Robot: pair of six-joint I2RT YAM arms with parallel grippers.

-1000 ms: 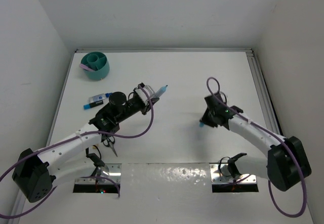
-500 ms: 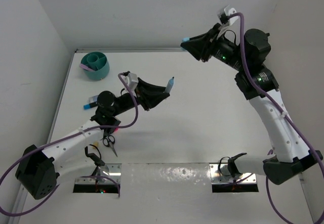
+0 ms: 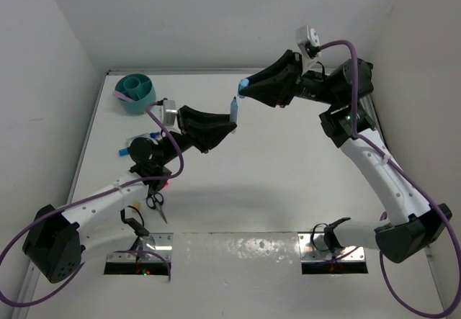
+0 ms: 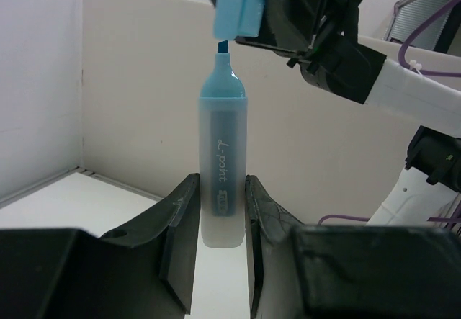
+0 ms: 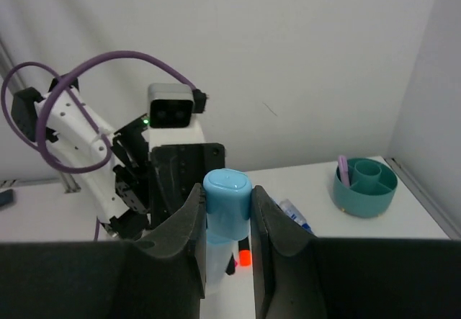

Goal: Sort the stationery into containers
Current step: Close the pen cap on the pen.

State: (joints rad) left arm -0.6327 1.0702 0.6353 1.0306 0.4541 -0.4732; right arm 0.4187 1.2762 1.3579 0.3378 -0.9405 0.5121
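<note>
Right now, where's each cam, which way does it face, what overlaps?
Top external: above and behind the robot, looking down at the table; both arms show.
Left wrist: on the left arm, looking along the left gripper, shut on the light-blue marker, toward the right arm.
Right wrist: looking along the right gripper, shut on the cap, toward the left arm and teal cup.
Shared: top and left wrist both show the cap just above the marker tip.
</note>
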